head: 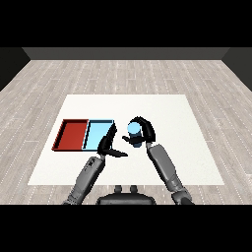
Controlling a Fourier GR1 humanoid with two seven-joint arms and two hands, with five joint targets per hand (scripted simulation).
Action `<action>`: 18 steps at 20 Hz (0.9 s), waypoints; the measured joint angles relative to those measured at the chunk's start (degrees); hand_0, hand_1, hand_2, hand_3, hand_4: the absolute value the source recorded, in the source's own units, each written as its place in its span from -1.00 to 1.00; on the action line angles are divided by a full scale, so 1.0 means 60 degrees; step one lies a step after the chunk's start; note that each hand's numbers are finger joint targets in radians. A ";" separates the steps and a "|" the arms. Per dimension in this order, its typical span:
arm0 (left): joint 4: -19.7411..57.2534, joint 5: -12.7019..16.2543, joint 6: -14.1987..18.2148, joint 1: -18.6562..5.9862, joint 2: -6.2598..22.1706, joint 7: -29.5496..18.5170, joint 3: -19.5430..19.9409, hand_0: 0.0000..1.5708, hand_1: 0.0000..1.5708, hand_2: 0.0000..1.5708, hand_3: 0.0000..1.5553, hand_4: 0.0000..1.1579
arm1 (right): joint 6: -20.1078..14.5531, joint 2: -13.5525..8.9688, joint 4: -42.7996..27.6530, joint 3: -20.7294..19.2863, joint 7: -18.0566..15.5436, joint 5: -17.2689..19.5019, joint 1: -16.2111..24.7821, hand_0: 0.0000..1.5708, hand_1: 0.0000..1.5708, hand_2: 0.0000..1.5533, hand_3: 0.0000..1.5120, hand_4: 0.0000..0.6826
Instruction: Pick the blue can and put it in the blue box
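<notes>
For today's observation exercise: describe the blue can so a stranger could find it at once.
Start at the white table and find the two trays near its left side. Right of the light blue tray, the right hand curls around the blue can, the only round, upright thing there.

Blue can (133, 129) partly behind right hand (145, 132)

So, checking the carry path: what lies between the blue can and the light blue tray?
In the head view, only the left robot hand sits between the blue can and the light blue tray.

Blue can (133, 130) in curled right hand (144, 130), just right of light blue tray (98, 134); left hand (108, 144) open
</notes>
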 measured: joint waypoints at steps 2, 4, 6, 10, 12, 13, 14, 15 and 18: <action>0.0281 0.0072 0.0146 -0.0204 0.0000 -0.0086 -0.0132 -1.00 -1.00 -1.00 -1.00 -1.00 | 0.0061 0.0002 -0.0140 0.0040 0.0096 0.0012 0.0067 0.82 0.82 0.88 0.89 0.80; 0.0457 0.0203 0.0346 -0.0273 0.0000 -0.0133 -0.0356 -1.00 -1.00 -1.00 -1.00 -1.00 | -0.0106 0.0004 -0.0187 0.0296 0.0077 0.0007 0.0102 0.82 0.82 0.88 0.89 0.80; 0.0585 0.0345 0.0382 -0.0415 0.0000 -0.0107 -0.0401 -1.00 -1.00 -1.00 -1.00 -1.00 | -0.0154 0.0005 -0.0261 0.0444 -0.0021 0.0033 0.0263 0.82 0.82 0.89 0.89 0.80; 0.0960 0.0618 0.0591 -0.0691 -0.0001 -0.0220 -0.0655 -1.00 -1.00 -1.00 -1.00 -1.00 | -0.0209 -0.0001 -0.0110 0.0564 -0.0076 0.0002 0.0065 0.84 0.84 0.88 0.88 0.80; 0.0963 0.0674 0.0745 -0.0648 -0.0001 -0.0272 -0.0808 -1.00 -1.00 -1.00 -1.00 -1.00 | -0.0337 0.0001 -0.0024 0.0742 -0.0250 0.0003 0.0118 0.82 0.82 0.88 0.87 0.80; 0.1206 0.0709 0.0654 -0.0781 0.0000 -0.0410 -0.0709 -1.00 -1.00 -1.00 -1.00 -1.00 | -0.0450 0.0002 -0.0117 0.0839 -0.0179 0.0046 0.0073 0.82 0.82 0.88 0.87 0.79; 0.1229 0.0715 0.0587 -0.0912 -0.0001 -0.0320 -0.0598 -1.00 -1.00 -1.00 -1.00 -1.00 | -0.0427 0.0003 -0.0133 0.0921 -0.0240 0.0046 0.0131 0.83 0.83 0.88 0.88 0.83; 0.1291 0.0739 0.0682 -0.0897 -0.0001 -0.0424 -0.0725 -1.00 -1.00 -1.00 -1.00 -1.00 | -0.0443 0.0004 -0.0187 0.0988 -0.0280 0.0038 0.0200 0.82 0.82 0.88 0.88 0.83; 0.1410 0.0900 0.0929 -0.1047 -0.0001 -0.0518 -0.1022 -1.00 -1.00 -1.00 -1.00 -1.00 | -0.0733 0.0005 0.0175 0.1359 -0.0480 -0.0193 -0.0050 0.82 0.82 0.89 0.88 0.81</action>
